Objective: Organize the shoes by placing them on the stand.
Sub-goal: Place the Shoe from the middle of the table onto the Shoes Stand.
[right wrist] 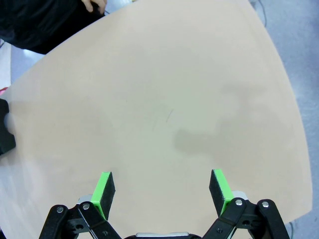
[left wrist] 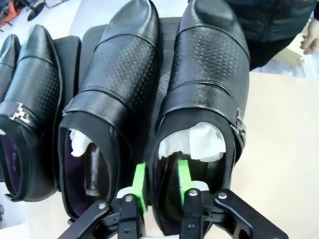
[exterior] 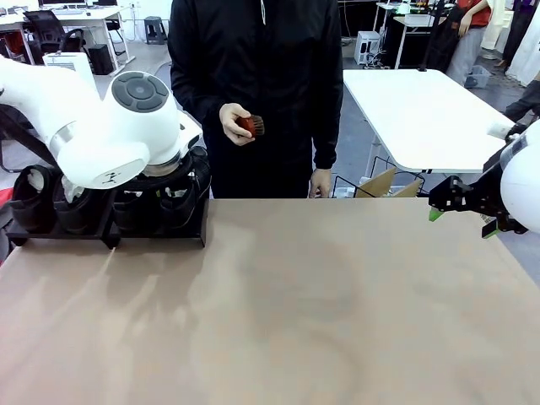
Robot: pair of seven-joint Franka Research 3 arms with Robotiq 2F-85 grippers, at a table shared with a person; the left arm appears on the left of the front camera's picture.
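Note:
Several glossy black shoes stand side by side on the stand (left wrist: 168,35), toes pointing away from my left wrist camera. The rightmost shoe (left wrist: 209,74) and the one beside it (left wrist: 119,74) have white paper stuffing. A third shoe (left wrist: 35,79) sits further left. My left gripper (left wrist: 161,183) straddles the rightmost shoe's inner heel wall, its green pads (left wrist: 139,184) slightly apart and open. From the front, the shoes (exterior: 34,198) line the stand (exterior: 156,234) at the table's far left, behind my left arm. My right gripper (right wrist: 163,191) hovers open over bare table at the right (exterior: 447,202).
A person in a black jacket stands at the far edge, holding a small red-brown object (exterior: 249,125) in one hand. The tan tabletop (exterior: 295,304) stretches bare from the stand to the right edge. A white table (exterior: 422,110) stands behind on the right.

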